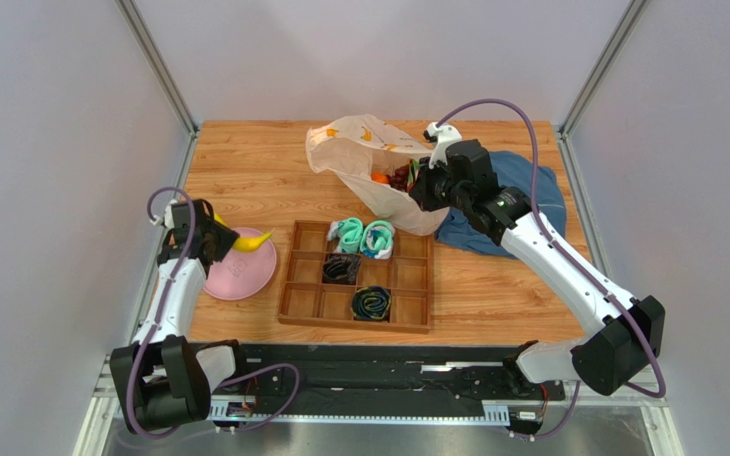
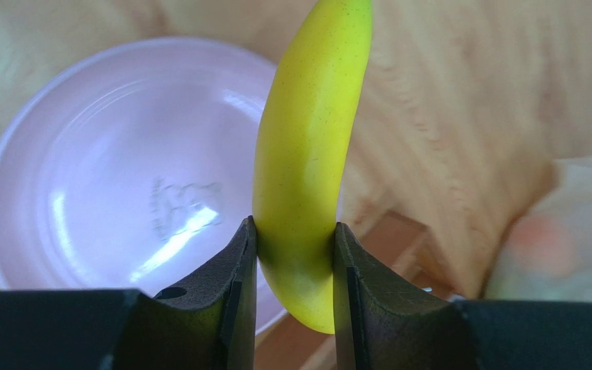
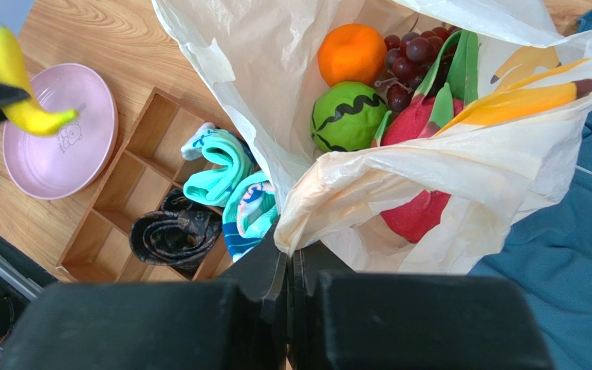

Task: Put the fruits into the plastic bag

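My left gripper (image 2: 294, 239) is shut on a yellow banana (image 2: 307, 146) and holds it above a pink plate (image 2: 83, 177); the banana also shows in the top view (image 1: 248, 241) by my left gripper (image 1: 215, 237). My right gripper (image 3: 290, 258) is shut on the rim of the plastic bag (image 3: 430, 162) and holds its mouth open. Inside the bag lie an orange (image 3: 351, 53), a green striped melon (image 3: 345, 117), dark purple grapes (image 3: 407, 58) and a red-pink dragon fruit (image 3: 415, 212). The bag (image 1: 359, 152) stands at the back middle, with my right gripper (image 1: 423, 190) at its right edge. No lemon is in view.
A wooden divider tray (image 1: 359, 277) sits in the middle with teal rolled socks (image 1: 363, 236) and dark rolled socks (image 1: 371, 303) in its compartments. A blue cloth garment (image 1: 521, 195) lies under my right arm. The pink plate (image 1: 240, 277) lies at the left.
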Controlling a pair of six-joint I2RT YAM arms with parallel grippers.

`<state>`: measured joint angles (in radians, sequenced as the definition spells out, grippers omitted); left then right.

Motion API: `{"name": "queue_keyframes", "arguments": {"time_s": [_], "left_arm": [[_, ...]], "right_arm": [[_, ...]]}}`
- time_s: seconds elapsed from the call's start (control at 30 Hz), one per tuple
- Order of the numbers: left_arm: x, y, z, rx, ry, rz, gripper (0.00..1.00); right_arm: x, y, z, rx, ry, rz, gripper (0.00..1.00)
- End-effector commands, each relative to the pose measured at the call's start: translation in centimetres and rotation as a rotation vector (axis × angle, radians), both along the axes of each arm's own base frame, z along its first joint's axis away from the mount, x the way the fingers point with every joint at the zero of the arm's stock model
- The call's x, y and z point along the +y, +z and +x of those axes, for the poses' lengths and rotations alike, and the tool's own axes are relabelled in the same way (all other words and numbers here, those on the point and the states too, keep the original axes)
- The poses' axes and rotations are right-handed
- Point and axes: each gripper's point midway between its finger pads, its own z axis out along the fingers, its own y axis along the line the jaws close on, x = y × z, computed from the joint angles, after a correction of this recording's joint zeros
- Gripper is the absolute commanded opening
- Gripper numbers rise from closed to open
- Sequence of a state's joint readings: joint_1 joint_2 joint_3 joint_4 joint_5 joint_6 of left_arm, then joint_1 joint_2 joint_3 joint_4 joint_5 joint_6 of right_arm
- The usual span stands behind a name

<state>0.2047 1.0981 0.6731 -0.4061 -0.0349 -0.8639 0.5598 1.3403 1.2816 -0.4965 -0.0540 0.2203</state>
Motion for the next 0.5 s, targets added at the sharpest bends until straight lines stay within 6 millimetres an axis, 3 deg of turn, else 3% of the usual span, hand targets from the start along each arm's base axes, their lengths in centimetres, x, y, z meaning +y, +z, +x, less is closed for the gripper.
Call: {"name": "queue_keyframes", "arguments": {"time_s": [0.0,0.07,0.13,0.17,0.23,0.27,0.37,0.47], "left_arm": [[-3.1,8.8,4.8,-0.294,-0.188,0.012,0.12],[-6.4,12.0,6.1,-0.39,-0.31,0.008,0.14],[-8.7,14.0,6.8,-0.439,-0.388,0.0,0.14],[-11.1,16.0,7.3,-0.486,-0.455,-0.012,0.15],[-13.7,18.2,7.5,-0.532,-0.526,-0.035,0.15],[-16.2,20.1,7.5,-0.571,-0.592,-0.042,0.15],[-20.4,23.3,7.7,-0.647,-0.695,-0.047,0.15],[-24.0,24.8,8.1,-0.675,-0.772,-0.097,0.15]], "right_arm": [[0.7,2.1,0.5,-0.051,0.009,0.037,0.04],[0.7,2.2,0.5,-0.053,0.01,0.037,0.04],[0.6,2.4,0.6,-0.055,0.008,0.039,0.04],[0.6,2.3,0.5,-0.052,0.008,0.038,0.04],[0.5,2.4,0.4,-0.055,0.006,0.036,0.04],[0.5,2.4,0.4,-0.054,0.004,0.038,0.04],[0.6,2.3,0.3,-0.051,0.005,0.042,0.05],[0.6,2.5,0.3,-0.056,0.007,0.046,0.05]]}}
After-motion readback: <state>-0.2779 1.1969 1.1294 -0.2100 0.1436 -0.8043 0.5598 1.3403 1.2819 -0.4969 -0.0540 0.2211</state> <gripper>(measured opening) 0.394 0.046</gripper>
